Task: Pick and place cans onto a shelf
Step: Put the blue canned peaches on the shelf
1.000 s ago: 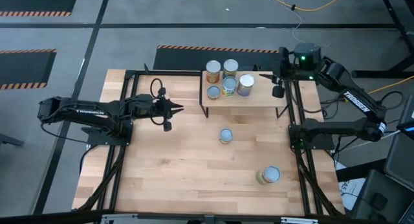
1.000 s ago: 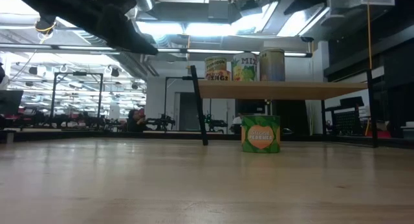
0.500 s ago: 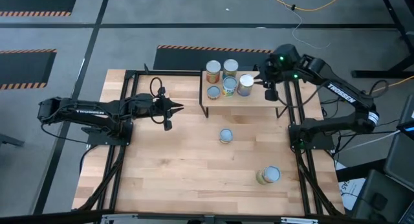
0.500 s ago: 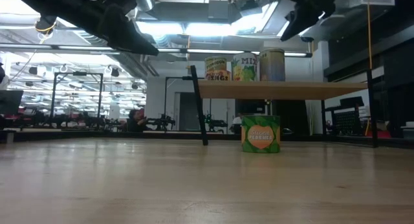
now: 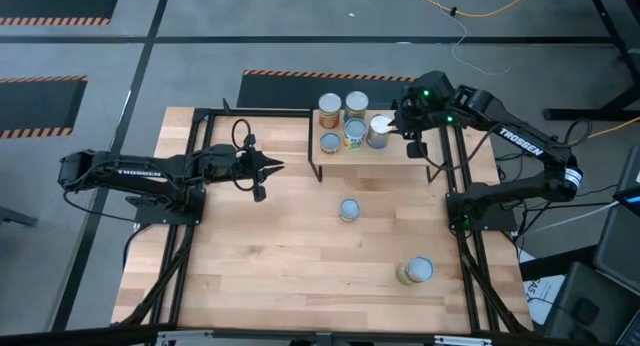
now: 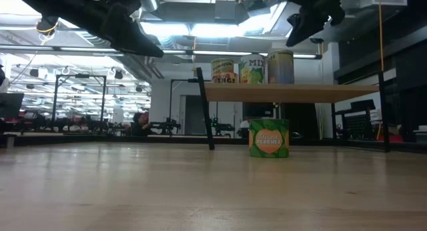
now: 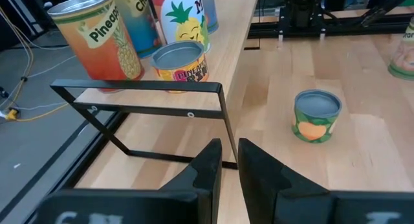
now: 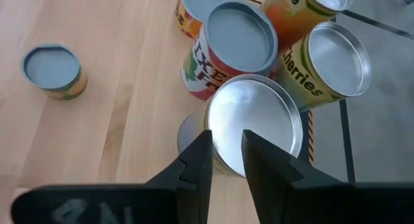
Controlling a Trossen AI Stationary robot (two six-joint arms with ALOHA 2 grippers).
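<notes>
Overhead, five cans (image 5: 345,123) are seen grouped on the shelf (image 5: 400,152), kept toward its left end so the right part stays free. The right hand (image 5: 404,127) is held just beside the nearest of them, nothing gripped. Two more cans are left on the counter (image 5: 270,256), one near the shelf, the other well away from it. From the left wrist, the left hand (image 7: 226,160) is parked beside the shelf's corner, fingers nearly closed and empty. From the right wrist, narrowly parted fingers (image 8: 197,160) are poised above a silver-topped can (image 8: 254,120).
</notes>
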